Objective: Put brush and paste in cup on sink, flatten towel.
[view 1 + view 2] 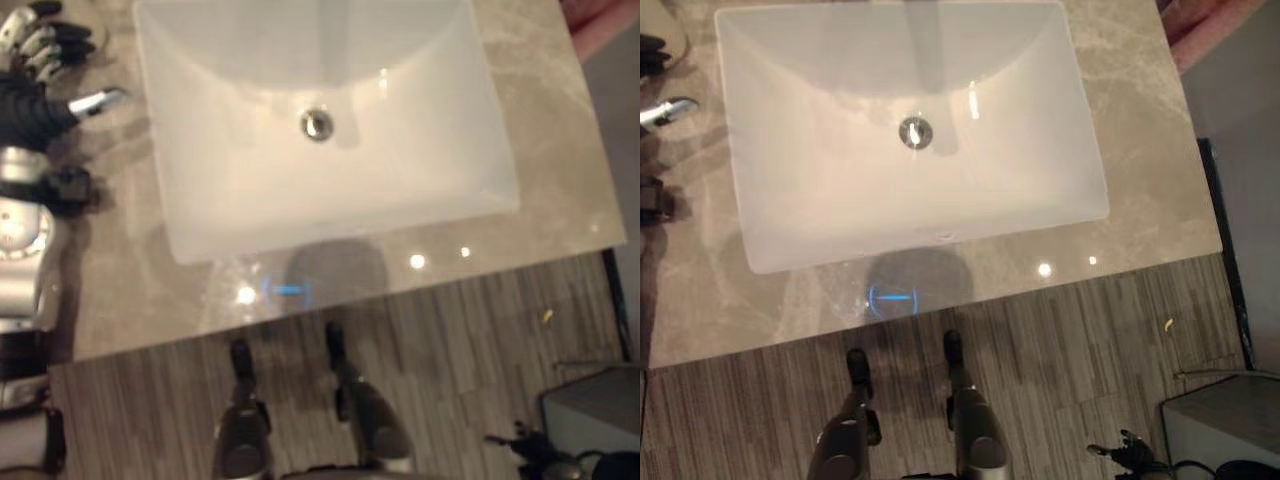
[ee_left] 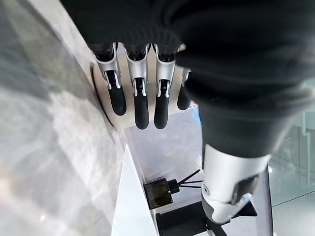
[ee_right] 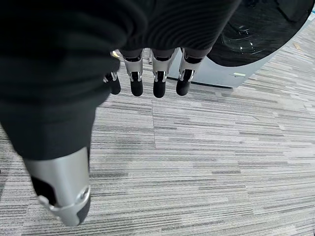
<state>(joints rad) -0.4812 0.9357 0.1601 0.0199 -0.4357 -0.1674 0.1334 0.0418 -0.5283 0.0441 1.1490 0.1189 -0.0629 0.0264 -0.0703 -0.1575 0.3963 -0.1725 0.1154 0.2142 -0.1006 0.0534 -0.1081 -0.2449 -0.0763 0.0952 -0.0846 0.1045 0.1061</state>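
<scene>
A grey marbled stone desk [image 1: 555, 190] carries a white rectangular sink basin [image 1: 200, 215] set on its top, with a round metal drain [image 1: 317, 124] near the middle of the bowl. The polished top in front of the basin mirrors several bright spots and a short blue glow [image 1: 288, 290]. At the basin's left, the silver thumb of the robot's left hand shows above the stone. In the left wrist view, a dark square bottle with thin dark sticks [image 2: 160, 192] stands on a pale surface. Below the desk's front edge lies striped grey plank floor [image 1: 480, 340], and a pale grey box [image 1: 595, 410] stands on it at the lower right.
</scene>
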